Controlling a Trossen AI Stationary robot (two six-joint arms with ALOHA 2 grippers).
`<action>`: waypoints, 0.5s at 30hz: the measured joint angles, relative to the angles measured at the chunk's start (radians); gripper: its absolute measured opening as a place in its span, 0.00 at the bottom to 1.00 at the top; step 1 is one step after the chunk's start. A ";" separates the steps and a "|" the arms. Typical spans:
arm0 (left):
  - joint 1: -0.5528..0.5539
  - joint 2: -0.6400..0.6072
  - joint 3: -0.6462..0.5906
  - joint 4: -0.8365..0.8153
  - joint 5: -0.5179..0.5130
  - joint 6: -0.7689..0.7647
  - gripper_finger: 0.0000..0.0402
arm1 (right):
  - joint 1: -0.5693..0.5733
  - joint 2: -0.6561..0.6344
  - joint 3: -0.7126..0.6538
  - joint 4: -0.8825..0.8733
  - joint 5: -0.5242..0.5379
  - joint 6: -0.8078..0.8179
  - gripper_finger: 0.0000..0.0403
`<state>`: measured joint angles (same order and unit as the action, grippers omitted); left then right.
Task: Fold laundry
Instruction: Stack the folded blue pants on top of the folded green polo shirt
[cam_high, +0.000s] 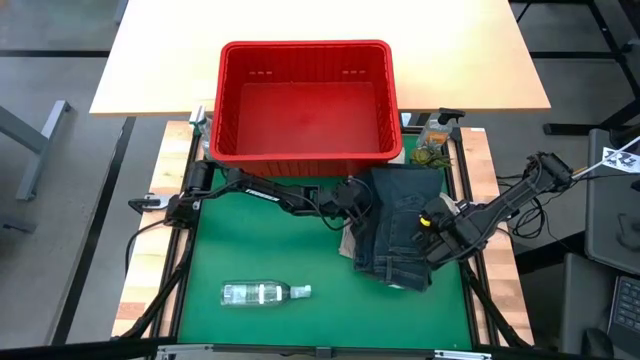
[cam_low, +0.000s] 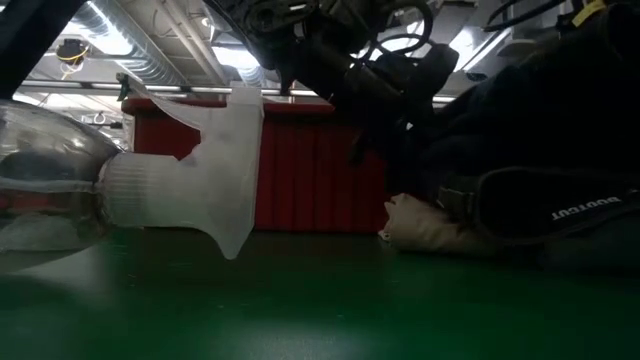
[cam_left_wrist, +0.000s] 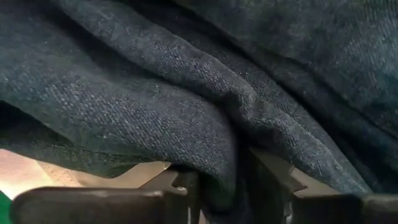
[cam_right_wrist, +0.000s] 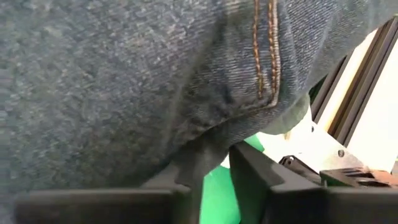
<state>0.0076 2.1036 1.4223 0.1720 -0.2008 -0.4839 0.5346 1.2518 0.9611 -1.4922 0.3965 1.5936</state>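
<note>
Dark blue denim jeans (cam_high: 400, 225) lie folded on the right half of the green mat (cam_high: 260, 240). A tan piece (cam_low: 430, 225) peeks out from under their left edge. My left gripper (cam_high: 352, 197) is at the jeans' left edge, shut on a fold of denim. My right gripper (cam_high: 432, 228) stands over the jeans' right edge. Its fingers are apart, the hem (cam_right_wrist: 273, 93) sits just above them, and green mat shows through the gap. The red basket (cam_high: 305, 150) behind them holds nothing. My left gripper pinches a rounded fold of denim (cam_left_wrist: 221, 168) at the jeans' left edge between its two fingers (cam_left_wrist: 186, 186). The fingers come from the table's left, slanting down. The fold fills the gap between them, and the rest of the jeans lies on the mat and the tan piece. My right gripper has the jeans' right edge (cam_right_wrist: 205, 149) just beyond its open fingers; whether a finger touches the cloth, I cannot tell.
A clear plastic bottle (cam_high: 262, 292) lies on its side near the mat's front left. Small bottles (cam_high: 435, 135) stand at the back right corner beside the basket. The mat's middle and front right are bare green.
</note>
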 joint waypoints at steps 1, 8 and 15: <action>0.000 0.000 0.000 -0.003 0.000 0.000 0.26 | 0.000 0.000 0.000 0.000 -0.006 0.000 0.20; 0.006 -0.033 -0.001 -0.054 0.021 0.141 0.33 | 0.000 0.000 0.000 -0.012 -0.086 -0.008 0.37; 0.008 -0.086 -0.001 -0.103 0.011 0.148 0.32 | 0.001 -0.010 0.084 -0.075 -0.120 -0.034 0.39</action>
<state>0.0151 2.0172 1.4213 0.0689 -0.1896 -0.3363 0.5354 1.2413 1.0452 -1.5676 0.2766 1.5593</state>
